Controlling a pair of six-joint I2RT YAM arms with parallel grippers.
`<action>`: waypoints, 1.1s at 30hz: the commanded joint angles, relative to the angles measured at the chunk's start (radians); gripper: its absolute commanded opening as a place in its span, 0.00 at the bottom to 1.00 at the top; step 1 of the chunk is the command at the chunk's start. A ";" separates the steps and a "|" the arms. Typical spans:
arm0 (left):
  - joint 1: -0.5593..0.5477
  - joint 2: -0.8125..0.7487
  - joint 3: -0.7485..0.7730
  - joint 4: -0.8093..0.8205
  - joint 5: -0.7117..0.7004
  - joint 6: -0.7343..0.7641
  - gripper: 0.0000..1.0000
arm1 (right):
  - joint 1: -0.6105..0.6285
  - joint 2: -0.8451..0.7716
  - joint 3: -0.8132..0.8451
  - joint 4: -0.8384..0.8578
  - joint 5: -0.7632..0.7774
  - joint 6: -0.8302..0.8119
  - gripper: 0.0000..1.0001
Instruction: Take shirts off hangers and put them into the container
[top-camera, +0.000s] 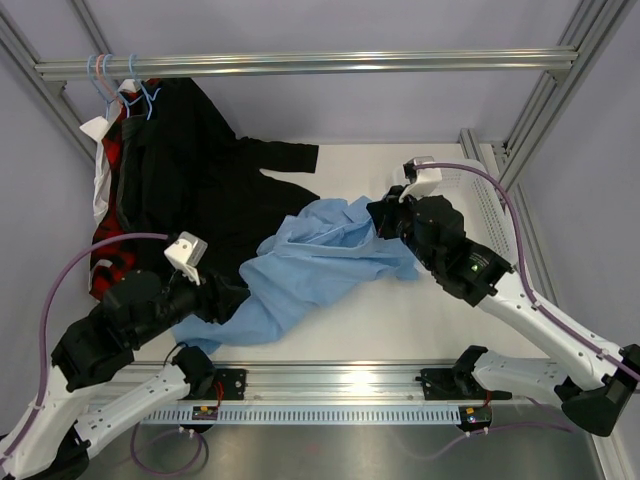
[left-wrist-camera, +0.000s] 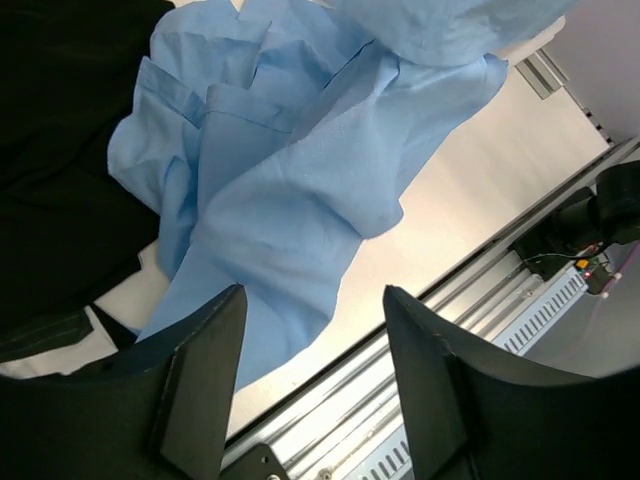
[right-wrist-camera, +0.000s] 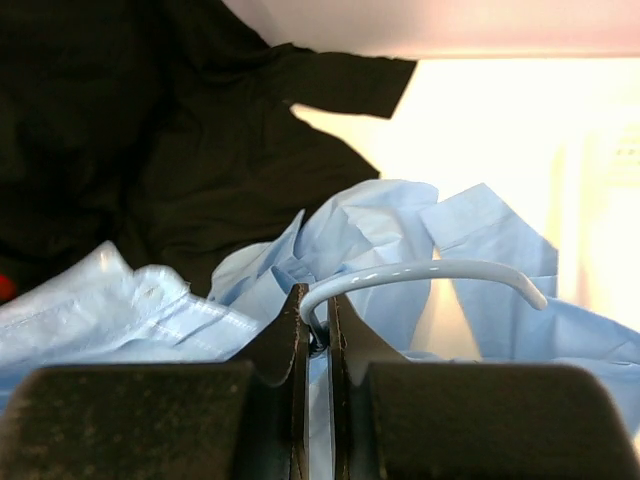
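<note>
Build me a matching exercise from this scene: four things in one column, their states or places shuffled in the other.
1 left end effector
2 right end effector
3 light blue shirt
4 black shirt

A crumpled at the middle of the table
B shut on the hanger
C open, holding nothing
D far left, below the rail

Pairs: 1-C, 2-B, 3-A, 4-D

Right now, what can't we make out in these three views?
- Hanger: the right wrist view shows only its hook, pinched by the right gripper. The rest is buried in the blue shirt.
- Container: in the top view, partly hidden behind the right arm.
- Plaid shirt: in the top view, mostly covered by the black shirt.
</note>
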 joint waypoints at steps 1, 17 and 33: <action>0.002 0.011 0.040 0.020 0.005 0.030 0.63 | -0.005 -0.013 0.044 0.074 0.082 -0.025 0.00; 0.002 0.064 -0.029 0.180 -0.061 0.280 0.70 | -0.005 0.003 0.054 0.102 -0.056 -0.077 0.00; 0.002 0.141 -0.064 0.154 0.169 0.498 0.47 | -0.005 -0.025 0.037 0.125 -0.178 -0.125 0.00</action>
